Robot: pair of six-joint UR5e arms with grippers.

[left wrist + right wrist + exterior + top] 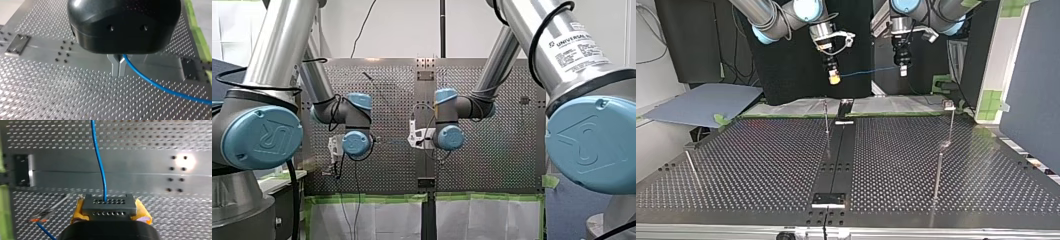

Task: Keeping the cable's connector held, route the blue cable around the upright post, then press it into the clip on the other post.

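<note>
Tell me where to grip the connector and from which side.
Grip the connector across its narrow ends, from behind, opposite the holed face where the blue cable exits, so the cable runs free. The yellow pads of my right gripper hold it so.

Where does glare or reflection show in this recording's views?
Right wrist view: bright glare on the centre strip, ahead of the connector. Top view: the middle post mirrors faintly in the perforated table. Left wrist view: sheen on my left gripper's black housing.

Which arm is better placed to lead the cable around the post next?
Probably left: my left pincer, metal-fingered, is shut on the thin blue cable itself, free to lead it; my right pincer holds the grey perforated connector block.
</note>
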